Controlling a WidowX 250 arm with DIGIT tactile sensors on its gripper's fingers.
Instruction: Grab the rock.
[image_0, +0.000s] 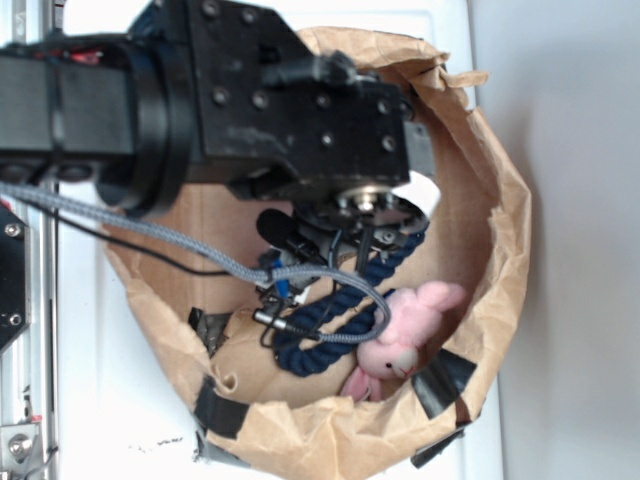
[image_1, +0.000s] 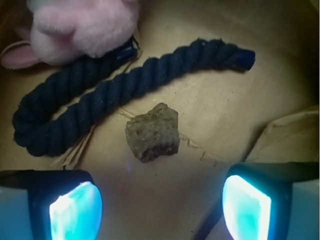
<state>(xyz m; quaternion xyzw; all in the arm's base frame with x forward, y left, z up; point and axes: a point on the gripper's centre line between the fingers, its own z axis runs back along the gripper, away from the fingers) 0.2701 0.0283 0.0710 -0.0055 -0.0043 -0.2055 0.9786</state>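
Exterior view: the black arm (image_0: 200, 95) reaches over a crumpled brown paper bag (image_0: 500, 250) standing on a white surface (image_0: 560, 120). The arm's wrist section points down into the bag and covers most of its interior. The claw itself is hidden behind the wrist body and cabling, so its state cannot be read here. A grey braided cable (image_0: 150, 232) runs from the left edge to the wrist. Below the wrist, a dark-blue rope (image_0: 330, 320) lies on the bag floor. A pink plush bunny (image_0: 405, 330) lies just beside the rope, toward the bag's lower wall. The rock is not visible in this view.

Wrist view: the claw (image_1: 160, 207) is spread wide, with nothing between its fingers. Both fingertips (image_1: 75, 210) glow cyan at the bottom corners of the frame. The rock (image_1: 152, 132) lies on the paper floor ahead of the claw, roughly centred on the gap and clear of both fingers. Beyond the rock, the rope curves across the floor, near it. The bunny sits beyond the rope, to the far left, touching it
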